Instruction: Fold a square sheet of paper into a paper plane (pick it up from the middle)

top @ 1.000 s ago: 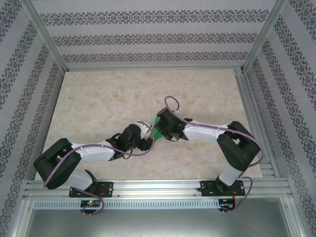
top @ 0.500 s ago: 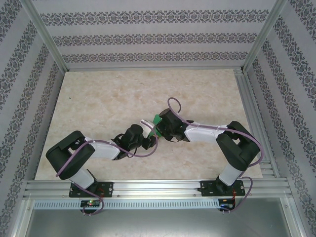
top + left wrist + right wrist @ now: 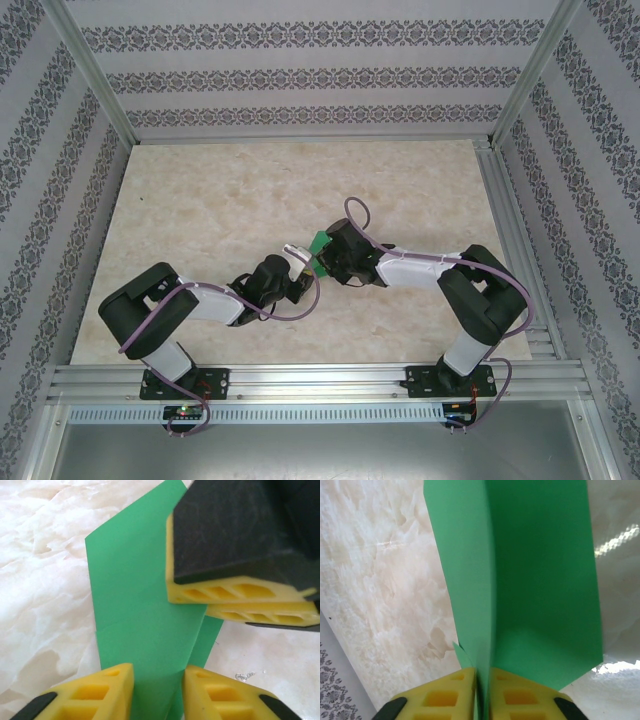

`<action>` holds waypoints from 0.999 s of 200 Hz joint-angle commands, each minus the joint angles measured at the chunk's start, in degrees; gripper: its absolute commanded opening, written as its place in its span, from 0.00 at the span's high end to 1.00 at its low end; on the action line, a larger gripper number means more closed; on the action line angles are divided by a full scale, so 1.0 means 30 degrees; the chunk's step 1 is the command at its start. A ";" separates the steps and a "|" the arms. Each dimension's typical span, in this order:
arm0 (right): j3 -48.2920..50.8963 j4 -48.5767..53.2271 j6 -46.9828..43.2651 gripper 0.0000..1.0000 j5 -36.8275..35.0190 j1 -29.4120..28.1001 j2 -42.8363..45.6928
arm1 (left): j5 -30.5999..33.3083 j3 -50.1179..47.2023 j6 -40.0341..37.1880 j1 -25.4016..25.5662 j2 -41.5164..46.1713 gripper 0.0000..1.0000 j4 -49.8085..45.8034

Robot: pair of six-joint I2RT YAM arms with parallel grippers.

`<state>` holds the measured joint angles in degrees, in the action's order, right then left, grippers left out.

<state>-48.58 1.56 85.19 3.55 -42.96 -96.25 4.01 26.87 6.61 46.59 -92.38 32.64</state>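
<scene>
"Where's the green paper (image 3: pixel 540 580)?"

"Mid-table, held just over the marble tabletop (image 3: pixel 40 580), between the two arms. The right gripper (image 3: pixel 484 690) is slightly open around its centre crease, so the flaps splay either side."

"And the left gripper (image 3: pixel 157 672)?"

"Fingers apart, straddling the paper's near end. I'd guess it's lined up to press that fold."

Bright green paper (image 3: pixel 540 580), marbled cream table (image 3: pixel 200 200)
</scene>
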 commanded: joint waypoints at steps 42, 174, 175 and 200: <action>0.0516 -0.0522 -0.0351 0.74 0.0244 0.0591 0.1247 | 0.0381 -0.0013 -0.0561 0.0203 -0.0334 0.79 0.0896; 0.0110 -0.0226 -0.1240 0.91 0.1936 0.1445 0.0640 | -0.0575 -0.0112 -0.1381 0.0203 -0.0044 0.79 0.0775; 0.0109 -0.0213 -0.1253 0.91 0.1929 0.1437 0.0629 | -0.0575 -0.0126 -0.1397 0.0218 -0.0036 0.79 0.0763; 0.0167 -0.0191 -0.1153 0.94 0.1837 0.1395 0.0872 | -0.0491 0.0011 -0.1630 0.0203 -0.0138 0.72 0.0590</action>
<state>-47.40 1.26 82.17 8.73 -38.87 -93.71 3.31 26.87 3.60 46.63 -93.10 32.99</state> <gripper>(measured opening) 0.067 0.251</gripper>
